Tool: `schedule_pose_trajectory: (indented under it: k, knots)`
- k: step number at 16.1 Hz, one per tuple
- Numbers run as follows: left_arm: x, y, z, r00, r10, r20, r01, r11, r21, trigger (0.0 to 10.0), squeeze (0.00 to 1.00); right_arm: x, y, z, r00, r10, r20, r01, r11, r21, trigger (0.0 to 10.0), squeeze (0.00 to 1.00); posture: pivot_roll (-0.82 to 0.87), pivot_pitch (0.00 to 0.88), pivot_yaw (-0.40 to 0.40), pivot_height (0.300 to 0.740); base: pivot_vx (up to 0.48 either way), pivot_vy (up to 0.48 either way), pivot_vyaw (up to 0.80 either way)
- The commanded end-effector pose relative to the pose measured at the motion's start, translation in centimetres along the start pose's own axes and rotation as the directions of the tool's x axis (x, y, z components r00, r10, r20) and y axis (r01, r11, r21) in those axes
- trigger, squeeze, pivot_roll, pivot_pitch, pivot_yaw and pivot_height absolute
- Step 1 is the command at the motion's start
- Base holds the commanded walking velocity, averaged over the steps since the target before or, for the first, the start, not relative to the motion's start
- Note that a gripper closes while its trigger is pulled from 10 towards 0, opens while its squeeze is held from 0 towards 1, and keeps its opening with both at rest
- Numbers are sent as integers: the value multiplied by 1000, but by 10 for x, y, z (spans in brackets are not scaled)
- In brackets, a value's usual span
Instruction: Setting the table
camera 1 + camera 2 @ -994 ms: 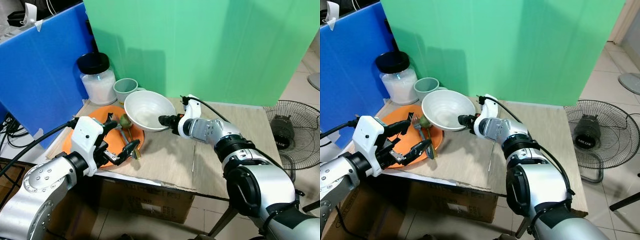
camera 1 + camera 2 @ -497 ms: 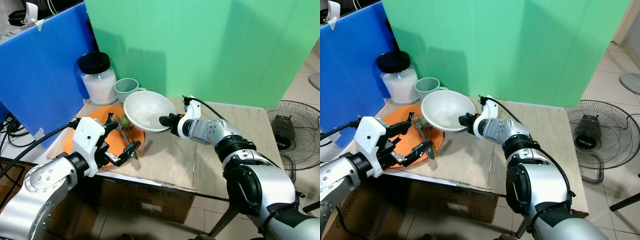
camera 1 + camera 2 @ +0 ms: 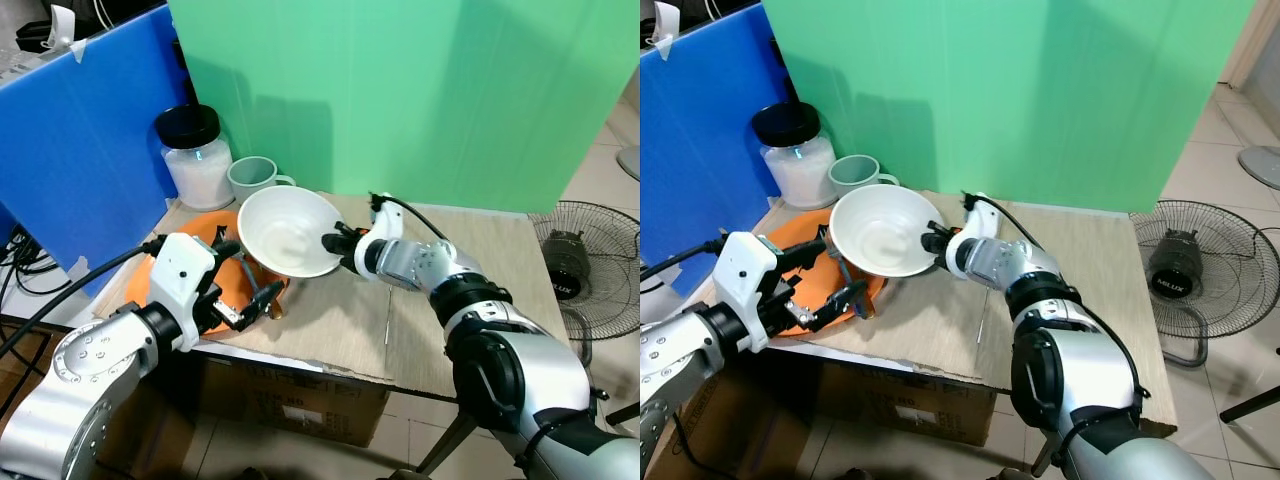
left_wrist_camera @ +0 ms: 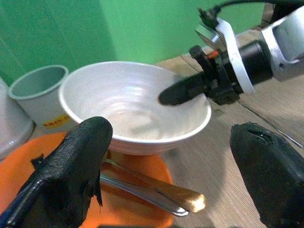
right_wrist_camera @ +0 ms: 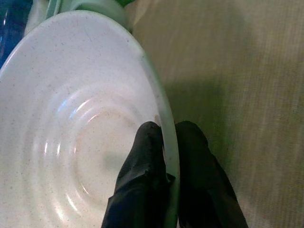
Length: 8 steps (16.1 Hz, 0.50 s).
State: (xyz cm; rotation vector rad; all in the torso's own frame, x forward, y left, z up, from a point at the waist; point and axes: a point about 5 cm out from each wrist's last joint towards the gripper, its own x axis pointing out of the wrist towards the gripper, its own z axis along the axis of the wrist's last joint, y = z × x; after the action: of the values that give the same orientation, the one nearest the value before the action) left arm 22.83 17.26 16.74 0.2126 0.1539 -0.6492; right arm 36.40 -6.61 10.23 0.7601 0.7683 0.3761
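Observation:
A white bowl (image 3: 288, 230) hangs tilted above the orange plate (image 3: 197, 229), its inside facing me. My right gripper (image 3: 336, 243) is shut on the bowl's right rim; in the right wrist view one finger (image 5: 145, 156) lies inside the rim and the other outside. My left gripper (image 3: 245, 272) is open over the near side of the plate, just below the bowl and apart from it. A fork and spoon (image 4: 156, 194) lie on the plate (image 4: 19, 166) under the bowl (image 4: 133, 107).
A jar with a black lid (image 3: 197, 150) and a pale green cup (image 3: 255, 178) stand behind the plate. A thin seam runs across the brown tabletop (image 3: 480, 250). Blue and green panels wall the back. A fan (image 3: 570, 265) sits on the floor at right.
My right gripper has lifted the bowl off the table and tipped it leftward over the plate. The left gripper has barely moved.

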Motion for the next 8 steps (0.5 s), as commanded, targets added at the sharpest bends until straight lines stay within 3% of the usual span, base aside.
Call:
schedule_pose_trajectory:
  k: [1,3,5,7,8]
  knots:
    - [1,2,1,1000,8,0,-8,1000,22,10000,0,-2,0,7,999,17,45,-19,999,46,0,0,-12,0,68,740,0,0,0]
    - [1,3,5,1000,3,27,-4,1000,24,10000,0,-11,4,23,990,87,109,-98,991,91,0,0,-13,0,76,740,0,0,0]
    - [2,3,9,998,23,60,-23,1000,2,10000,0,-24,6,37,975,134,178,-148,987,67,0,0,-11,0,76,740,0,0,0]
    - [4,1,12,994,60,91,-60,998,-6,10000,0,-45,7,53,945,141,294,-131,990,-52,0,0,-15,0,78,740,0,0,0]
    - [7,-6,17,983,101,152,-95,994,-45,10000,0,-77,2,67,891,119,437,-47,984,-172,0,0,-24,0,83,740,0,0,0]
